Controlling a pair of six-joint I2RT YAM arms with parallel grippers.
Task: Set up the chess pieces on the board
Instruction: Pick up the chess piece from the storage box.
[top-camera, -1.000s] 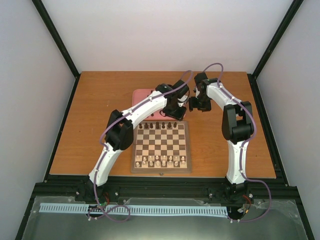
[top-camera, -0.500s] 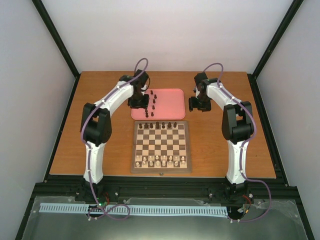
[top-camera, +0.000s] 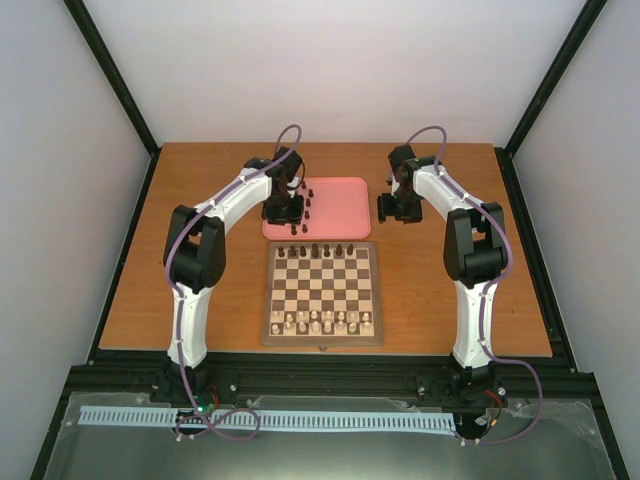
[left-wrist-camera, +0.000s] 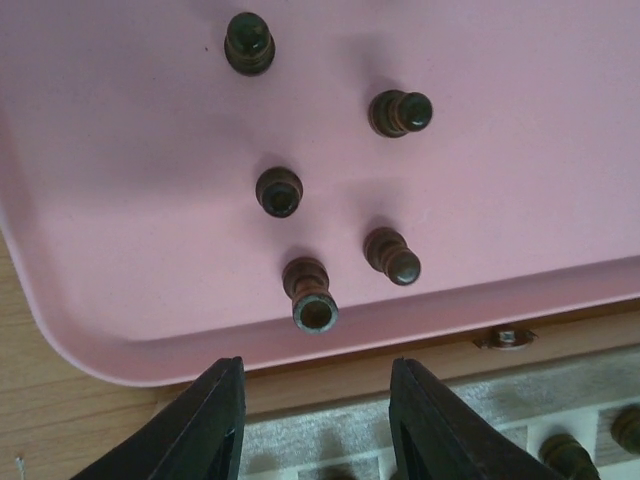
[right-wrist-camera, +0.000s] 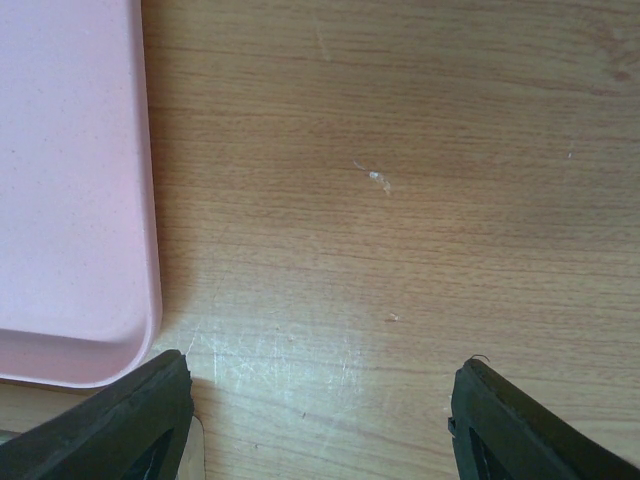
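Leftward our left arm (top-camera: 215, 215) has swung, off the board (top-camera: 322, 285)'s far edge. Over the pink tray (left-wrist-camera: 120, 150)'s near rim our left gripper (left-wrist-camera: 315, 400) hangs part-open, empty, beside five chess pieces (left-wrist-camera: 279, 191); others line the board's far row. Our right gripper (right-wrist-camera: 320, 400) gapes wide above the table (right-wrist-camera: 400, 150).

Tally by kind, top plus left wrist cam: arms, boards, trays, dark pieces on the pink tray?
Arms: 2
Board: 1
Pink tray: 1
Dark pieces on that tray: at least 6
Total: at least 10
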